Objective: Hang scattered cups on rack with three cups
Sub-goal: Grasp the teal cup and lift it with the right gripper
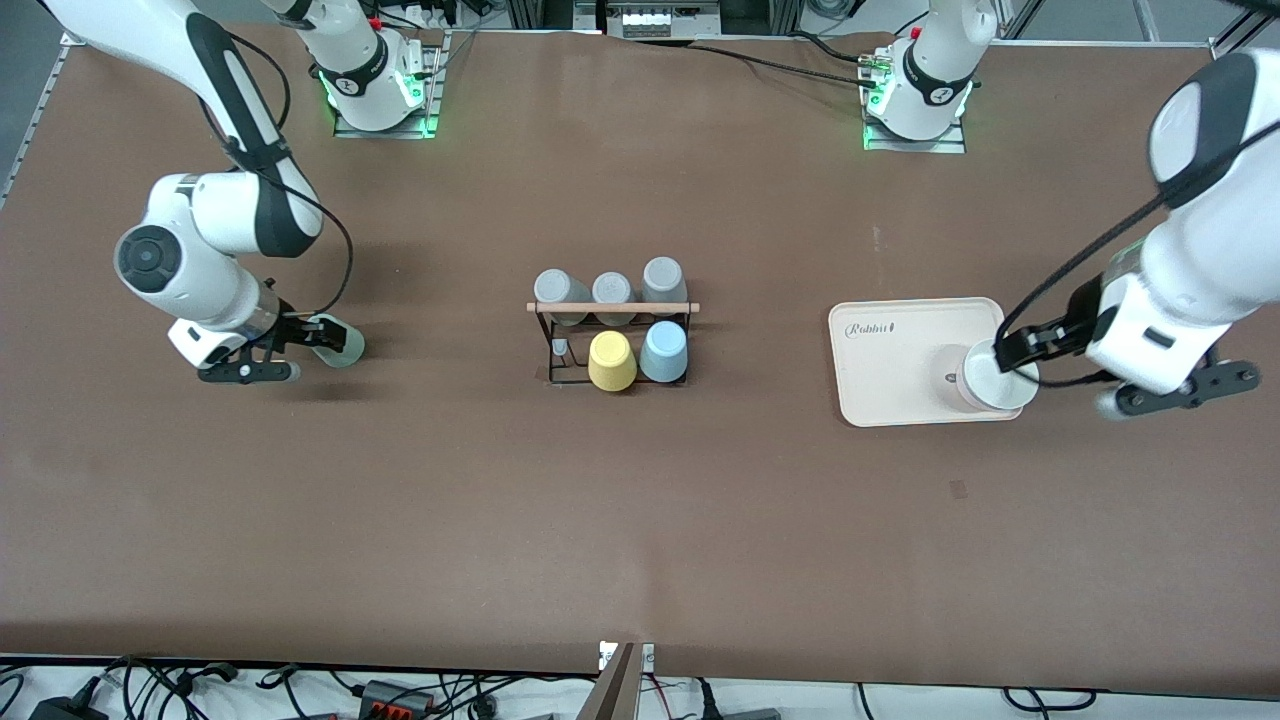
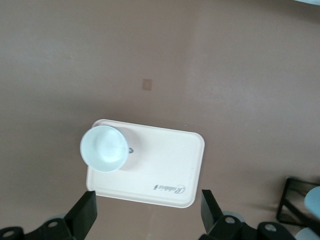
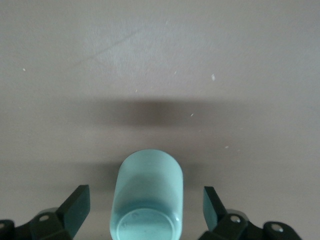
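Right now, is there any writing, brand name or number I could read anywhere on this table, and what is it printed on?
"Rabbit": script lettering in one corner of the cream tray, also visible in the left wrist view.
Round emblems on the two robot bases: too small to read.
Nothing readable on the cups, the rack or the brown table.

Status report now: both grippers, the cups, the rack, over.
Left gripper open above cream tray and its pale cup. Right gripper open, straddling mint cup, no grip. Rack carries five cups, light blue included.
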{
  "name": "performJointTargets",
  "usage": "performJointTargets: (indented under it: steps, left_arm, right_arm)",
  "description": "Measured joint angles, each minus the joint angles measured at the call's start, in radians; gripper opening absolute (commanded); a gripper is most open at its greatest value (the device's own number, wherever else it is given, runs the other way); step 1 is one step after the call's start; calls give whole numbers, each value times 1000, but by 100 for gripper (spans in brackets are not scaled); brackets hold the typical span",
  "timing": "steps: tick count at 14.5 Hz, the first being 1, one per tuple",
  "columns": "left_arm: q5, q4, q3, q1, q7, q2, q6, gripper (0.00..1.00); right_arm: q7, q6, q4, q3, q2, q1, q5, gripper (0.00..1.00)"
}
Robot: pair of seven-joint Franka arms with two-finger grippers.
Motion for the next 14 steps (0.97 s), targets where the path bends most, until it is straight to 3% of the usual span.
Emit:
performJointTargets:
  steps: [4,10,11,12,13,14]
  left_arm:
    - [0,-111,83,-17,173,-136,-9,99]
    - [0,-255,98,-26,211,-296,-9,100]
    - [0,-260,100,-25,228,-302,-9,100]
    - [0,-263,101,-22,244,-307,-10,100]
    - [0,-265,103,-19,252,-310,-10,100]
    - [0,-265,103,-15,259,-312,-10,100]
  right_arm:
    - [10,2,-12,0,2,5,0,100]
    - [14,2,-18,-1,25,3,0,100]
    - [14,2,-18,-1,27,3,0,89]
    - [14,2,-18,-1,28,3,0,60]
    - [14,2,-18,-1,28,3,0,39]
    - [14,1,-18,-1,28,3,0,29]
